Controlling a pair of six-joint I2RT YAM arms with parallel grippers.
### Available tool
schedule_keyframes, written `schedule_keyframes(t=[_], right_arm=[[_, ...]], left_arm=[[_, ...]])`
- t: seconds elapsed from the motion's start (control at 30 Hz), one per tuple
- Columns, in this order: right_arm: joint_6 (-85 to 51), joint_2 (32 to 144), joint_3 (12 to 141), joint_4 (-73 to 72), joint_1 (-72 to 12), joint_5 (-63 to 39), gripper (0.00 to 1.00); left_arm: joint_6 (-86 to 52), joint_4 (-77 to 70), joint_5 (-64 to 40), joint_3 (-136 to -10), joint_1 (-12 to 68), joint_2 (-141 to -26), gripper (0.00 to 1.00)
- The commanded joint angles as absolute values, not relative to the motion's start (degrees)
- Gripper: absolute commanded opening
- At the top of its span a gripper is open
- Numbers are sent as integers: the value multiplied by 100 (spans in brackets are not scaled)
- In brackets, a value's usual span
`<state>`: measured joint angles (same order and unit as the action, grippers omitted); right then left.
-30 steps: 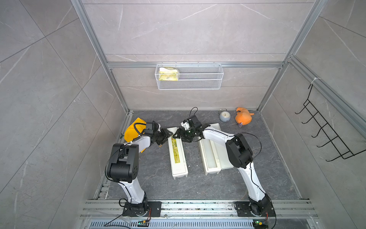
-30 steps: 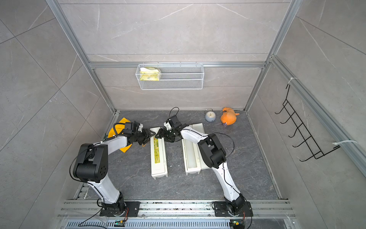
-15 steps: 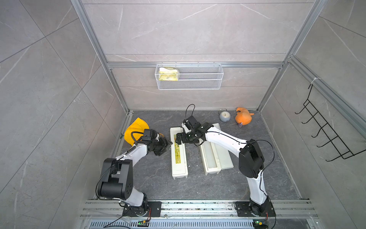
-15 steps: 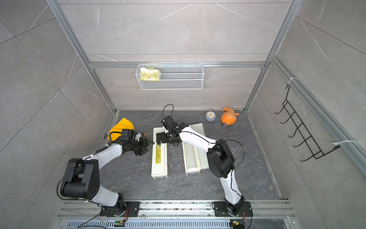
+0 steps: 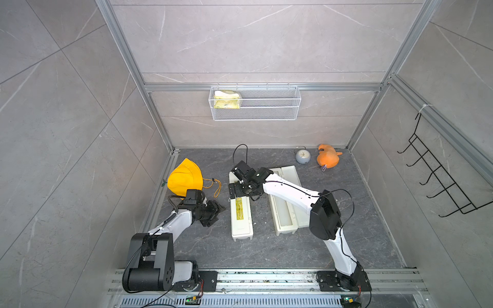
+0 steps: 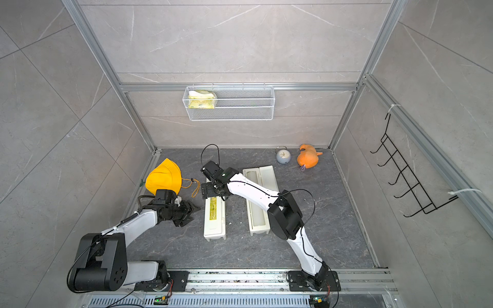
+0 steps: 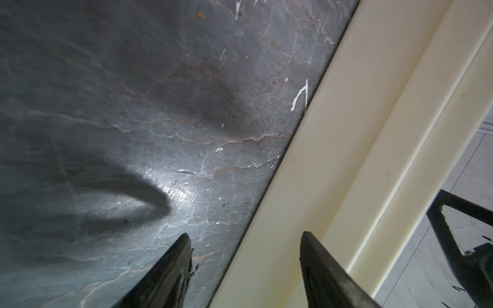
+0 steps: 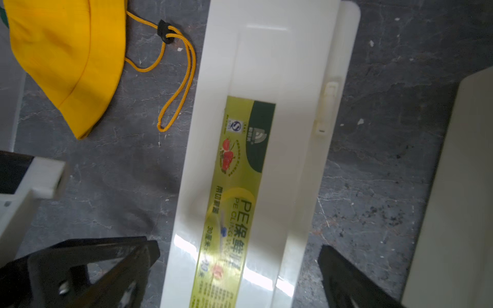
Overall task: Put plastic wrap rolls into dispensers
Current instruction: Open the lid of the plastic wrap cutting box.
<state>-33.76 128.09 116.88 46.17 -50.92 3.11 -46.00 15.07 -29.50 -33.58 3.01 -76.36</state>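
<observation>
Right pincer (image 8: 238,249) hangs spread wide over the far part of the closed cream-white plastic dispenser box (image 5: 241,218) with a yellow label strip, one finger to each side, gripping nothing. Left pincer (image 7: 245,234), jaws apart and empty, sits low just beside that box's left flank. Second cream-white dispenser (image 5: 282,213) lies open alongside on the dark grey stone-look desk (image 5: 266,250)

Pale grey marble-look panels (image 5: 253,40) in an aluminium frame (image 5: 261,87) wall the dark, veined stone-look bench (image 5: 266,250) on three sides, under even light. A white wire basket (image 5: 269,112) hangs on the back wall above the bench's far edge, a black hook rack (image 5: 442,170) on the right wall; a metal rail (image 5: 266,277) runs along the near edge.
</observation>
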Motion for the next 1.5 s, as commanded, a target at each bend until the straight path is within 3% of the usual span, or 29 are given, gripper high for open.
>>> schedule_keyframes(t=[0.0,0.37,1.03,1.47], right_arm=[[-3636,13083,11970,5010,-5207,620,100],[-3727,14187,13460,6437,-5366,1195,100],[-3999,13105,12136,4607,-5282,-290,100],[-3508,13177,12522,5312,-5280,13,100]], left_arm=[[-4668,1252,-3180,-3319,325,-7408,66],[-4702,1115,-3281,-3146,324,-7284,66],[-4637,791,-4057,-3205,570,-7472,67],[-4571,756,-4110,-3804,1008,-7659,75]])
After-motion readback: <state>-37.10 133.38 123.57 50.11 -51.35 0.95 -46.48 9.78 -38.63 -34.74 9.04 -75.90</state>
